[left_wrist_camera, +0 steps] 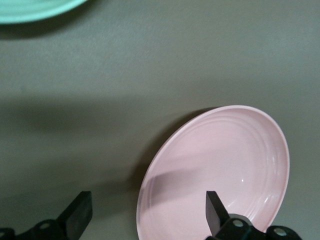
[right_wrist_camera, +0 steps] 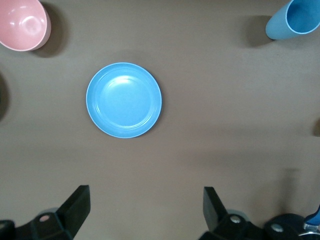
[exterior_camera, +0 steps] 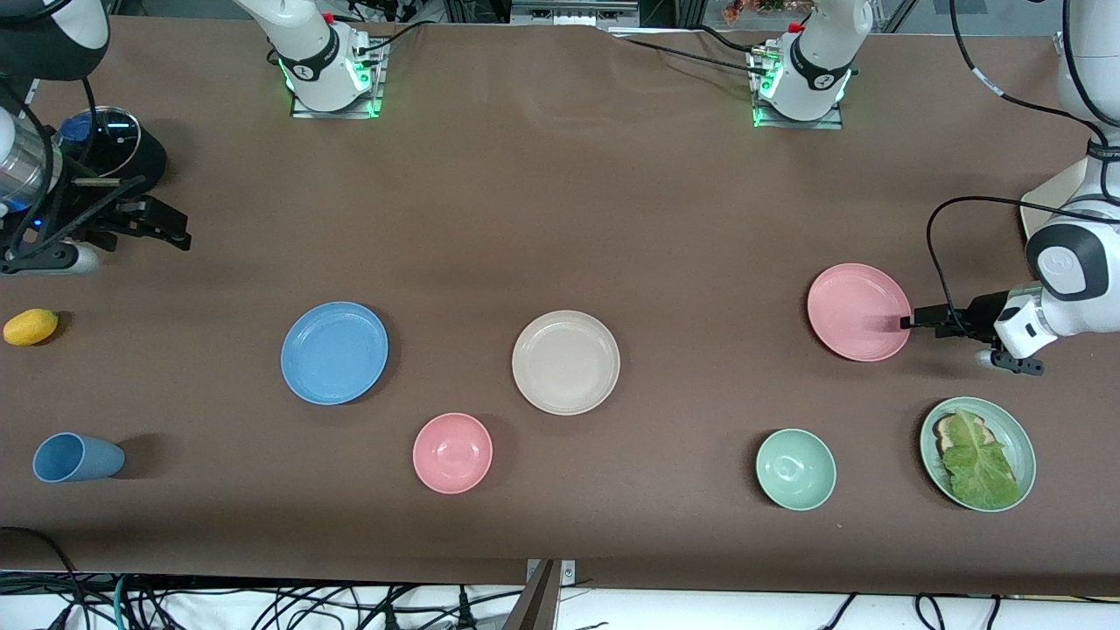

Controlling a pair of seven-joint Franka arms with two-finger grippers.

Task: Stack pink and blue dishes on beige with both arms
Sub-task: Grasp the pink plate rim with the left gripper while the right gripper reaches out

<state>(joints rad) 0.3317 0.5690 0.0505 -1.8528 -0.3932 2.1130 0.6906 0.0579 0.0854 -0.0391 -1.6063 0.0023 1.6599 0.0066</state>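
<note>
Matte pink plate [exterior_camera: 858, 311], matte blue plate [exterior_camera: 334, 353], matte beige plate [exterior_camera: 565, 361], smooth brown table [exterior_camera: 560, 201]

A robotics lab: bolted arm bases [exterior_camera: 331, 83], loose cables [exterior_camera: 262, 604].

A brown counter [exterior_camera: 560, 219] is carrying a blue plate [exterior_camera: 334, 353], a beige plate [exterior_camera: 566, 361] and a pink plate [exterior_camera: 858, 311] in a row. Nearer the front camera are sitting an upright blue cup [exterior_camera: 77, 458], a pink bowl [exterior_camera: 452, 452], a green bowl [exterior_camera: 795, 468] and a green plate [exterior_camera: 1019, 437] of lettuce. A yellow fruit [exterior_camera: 31, 326] is sitting at the right arm's end
</note>
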